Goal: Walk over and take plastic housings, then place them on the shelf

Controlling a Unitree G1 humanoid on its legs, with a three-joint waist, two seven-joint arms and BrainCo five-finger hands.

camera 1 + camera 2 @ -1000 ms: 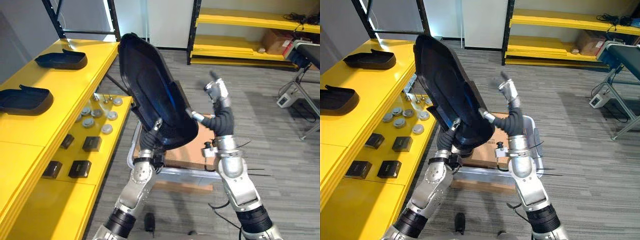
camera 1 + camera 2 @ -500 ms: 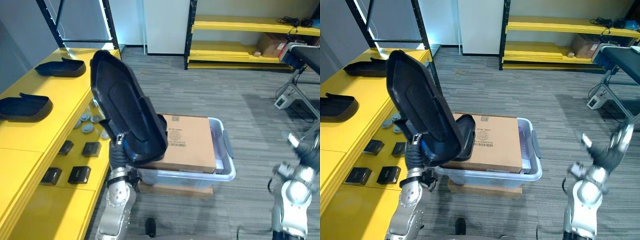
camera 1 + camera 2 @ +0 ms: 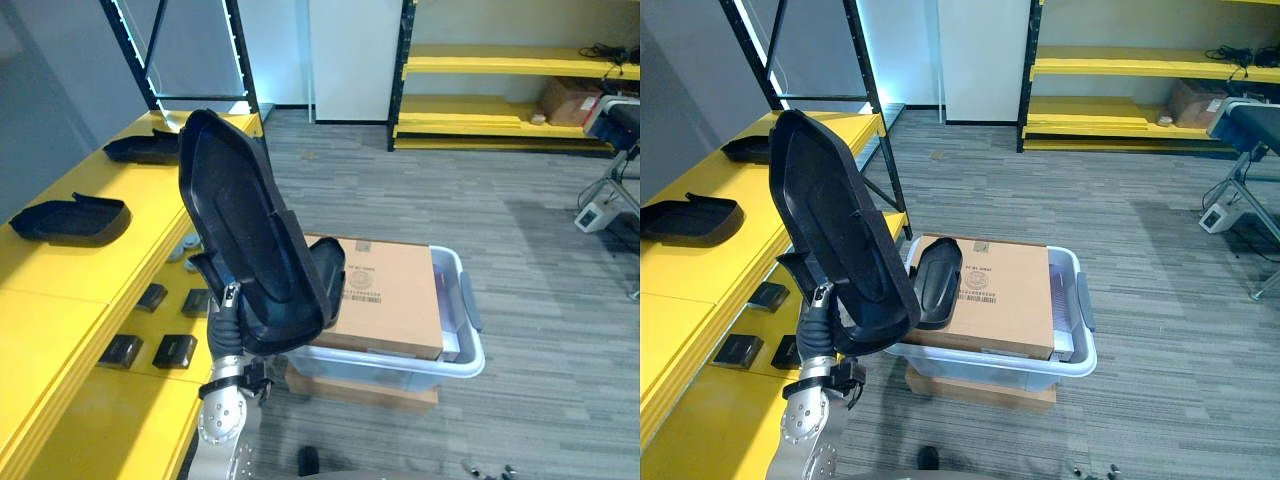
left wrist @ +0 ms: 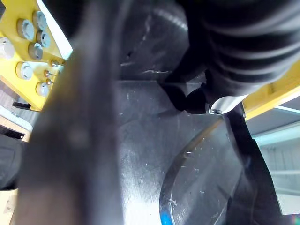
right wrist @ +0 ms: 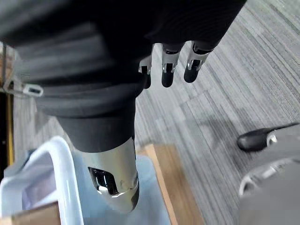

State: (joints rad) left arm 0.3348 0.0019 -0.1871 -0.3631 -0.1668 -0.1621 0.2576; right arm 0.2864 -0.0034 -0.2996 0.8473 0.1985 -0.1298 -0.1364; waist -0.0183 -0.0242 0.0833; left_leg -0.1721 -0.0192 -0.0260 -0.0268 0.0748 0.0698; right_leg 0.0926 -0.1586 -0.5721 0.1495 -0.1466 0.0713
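Against the inner face of the large black housing (image 3: 245, 240) presses a dark fingertip (image 4: 193, 101) of the left hand (image 3: 230, 300). In the head views a silver finger lies over the housing's lower edge. The hand is clamped on that edge and carries the housing alone. The housing stands tall, its top tilted toward the yellow shelf (image 3: 60, 270), above the near corner of a cardboard box (image 3: 390, 290).

A smaller black oval piece (image 3: 937, 283) shows at the housing's right, over the box; whether it is joined to the housing I cannot tell. The box sits in a pale plastic tote (image 3: 470, 345), which rests on a brown board (image 3: 360, 390) on the grey floor (image 3: 520, 220).

On the shelf's top level lie a nearer shelf housing (image 3: 70, 218) and a farther shelf housing (image 3: 145, 148), well apart. Its lower level holds small black blocks (image 3: 175, 350) and grey discs (image 4: 22, 70).

The right hand (image 5: 168, 65) hangs over the floor beside the tote, fingers loose and straight, grasping nothing.
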